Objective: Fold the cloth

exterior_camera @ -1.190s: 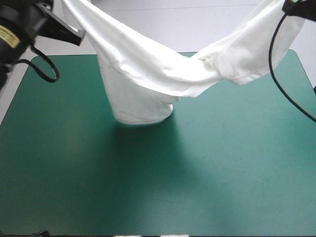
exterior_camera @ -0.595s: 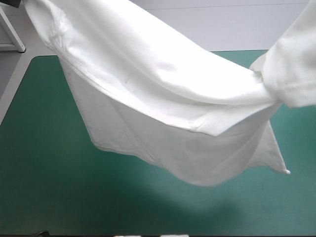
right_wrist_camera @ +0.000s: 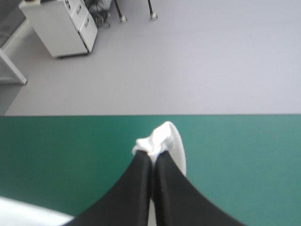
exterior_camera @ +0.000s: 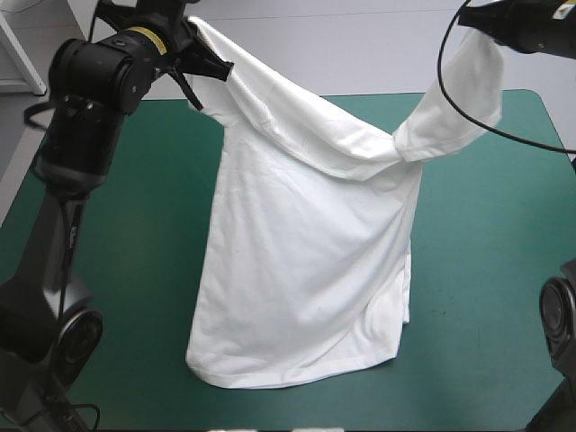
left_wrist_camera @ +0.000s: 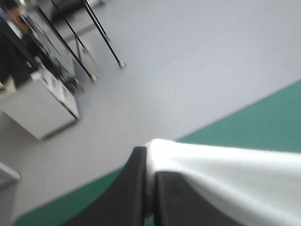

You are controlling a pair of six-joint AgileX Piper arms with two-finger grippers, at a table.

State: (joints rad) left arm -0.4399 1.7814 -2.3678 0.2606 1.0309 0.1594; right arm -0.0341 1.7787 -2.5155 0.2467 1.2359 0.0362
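The white T-shirt (exterior_camera: 306, 261) hangs between both raised arms, its lower hem resting on the teal-green cover near the table's front. My left gripper (exterior_camera: 209, 56) holds one upper corner above the table's far left; my right gripper (exterior_camera: 481, 27) holds the other at the far right, a sleeve (exterior_camera: 454, 103) drooping below it. In the left wrist view the black fingers (left_wrist_camera: 136, 188) are all but shut with white T-shirt (left_wrist_camera: 221, 174) between them. The right wrist view shows the gripper (right_wrist_camera: 153, 157) pinched on a small bunch of T-shirt (right_wrist_camera: 162, 139).
Bare teal-green cover (exterior_camera: 135, 270) lies to the left of the T-shirt, and more cover (exterior_camera: 495, 261) to the right. The table's far edge (exterior_camera: 360, 94) runs just behind the hanging T-shirt.
The T-shirt, earlier swung up high and billowing toward the camera, has come down; it now hangs spread with its hem on the cover. Both arms moved down and in toward each other.
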